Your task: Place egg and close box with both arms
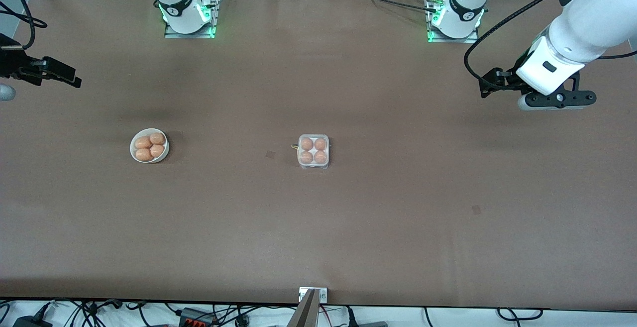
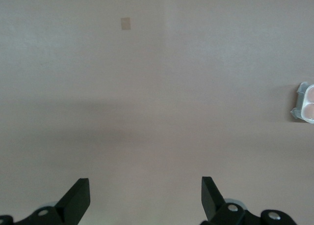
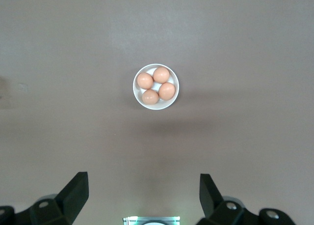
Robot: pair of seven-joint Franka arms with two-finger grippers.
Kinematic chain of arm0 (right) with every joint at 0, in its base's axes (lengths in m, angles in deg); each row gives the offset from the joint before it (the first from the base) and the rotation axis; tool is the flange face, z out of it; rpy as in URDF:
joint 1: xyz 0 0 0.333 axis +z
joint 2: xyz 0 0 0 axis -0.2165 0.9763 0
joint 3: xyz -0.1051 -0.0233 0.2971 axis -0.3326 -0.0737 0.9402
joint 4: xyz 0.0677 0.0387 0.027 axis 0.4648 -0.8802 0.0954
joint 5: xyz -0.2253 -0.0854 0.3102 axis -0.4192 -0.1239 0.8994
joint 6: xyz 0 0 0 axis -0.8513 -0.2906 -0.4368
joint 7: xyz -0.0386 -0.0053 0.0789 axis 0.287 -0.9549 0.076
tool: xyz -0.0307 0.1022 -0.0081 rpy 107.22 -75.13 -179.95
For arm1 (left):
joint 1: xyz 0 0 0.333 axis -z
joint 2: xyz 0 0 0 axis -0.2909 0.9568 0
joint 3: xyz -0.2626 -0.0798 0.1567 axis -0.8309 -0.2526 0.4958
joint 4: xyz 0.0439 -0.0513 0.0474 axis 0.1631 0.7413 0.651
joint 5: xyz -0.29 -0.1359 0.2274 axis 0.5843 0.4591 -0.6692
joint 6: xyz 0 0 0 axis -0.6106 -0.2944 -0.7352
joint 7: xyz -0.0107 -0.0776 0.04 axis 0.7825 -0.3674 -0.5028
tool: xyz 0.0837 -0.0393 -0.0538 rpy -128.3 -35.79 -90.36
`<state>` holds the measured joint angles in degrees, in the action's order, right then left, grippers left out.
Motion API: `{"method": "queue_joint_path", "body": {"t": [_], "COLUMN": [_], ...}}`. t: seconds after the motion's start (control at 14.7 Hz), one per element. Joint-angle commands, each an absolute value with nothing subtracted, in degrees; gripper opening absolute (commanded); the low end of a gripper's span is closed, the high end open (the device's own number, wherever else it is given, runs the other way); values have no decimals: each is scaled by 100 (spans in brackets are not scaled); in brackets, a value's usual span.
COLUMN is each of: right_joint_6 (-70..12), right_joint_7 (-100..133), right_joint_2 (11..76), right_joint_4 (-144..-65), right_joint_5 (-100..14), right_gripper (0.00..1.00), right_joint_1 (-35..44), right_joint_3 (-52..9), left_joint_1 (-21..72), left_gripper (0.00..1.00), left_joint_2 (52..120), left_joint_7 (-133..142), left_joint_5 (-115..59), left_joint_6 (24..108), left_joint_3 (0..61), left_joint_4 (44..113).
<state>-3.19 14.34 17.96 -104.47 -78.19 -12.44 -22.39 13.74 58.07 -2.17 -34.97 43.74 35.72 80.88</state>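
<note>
I read the box [image 1: 313,151] at mid-table as full, four eggs [image 1: 313,150] in its cells and its lid apparently down, so both arms wait clear of it. My left gripper [image 2: 145,195] hangs wide and empty over bare brown table [image 1: 398,217] toward its end; my right gripper [image 3: 143,193], equally wide, hangs above the white bowl [image 3: 156,87] of four eggs.

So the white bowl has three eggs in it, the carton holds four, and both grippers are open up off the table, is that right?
Not quite: the white bowl holds four eggs, not three, as the right wrist view shows clearly. The rest stands: the box holds four eggs, and the left gripper and right gripper are both open above the table.
</note>
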Motion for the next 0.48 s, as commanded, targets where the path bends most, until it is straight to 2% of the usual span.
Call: {"method": "queue_joint_path", "body": {"t": [0.0,0.41], "right_joint_6": [-161,-169], "right_joint_7": [1403,1412], "right_joint_2": [1834,1825], "right_joint_4": [-10314,-10305], "right_joint_5": [-7813,-7840], "right_gripper": [100,100], "right_joint_1": [-1285,-1233], "right_joint_3": [-2233,-2189], "left_joint_1": [1243,1173], "left_gripper": [100,100], "left_joint_2": [5702,5738], "left_joint_7": [-32,-15], "left_joint_5": [-3360,-3264], "left_joint_6": [4475,4466], "left_joint_3": [3564,3573], "left_joint_4": [8205,8196]}}
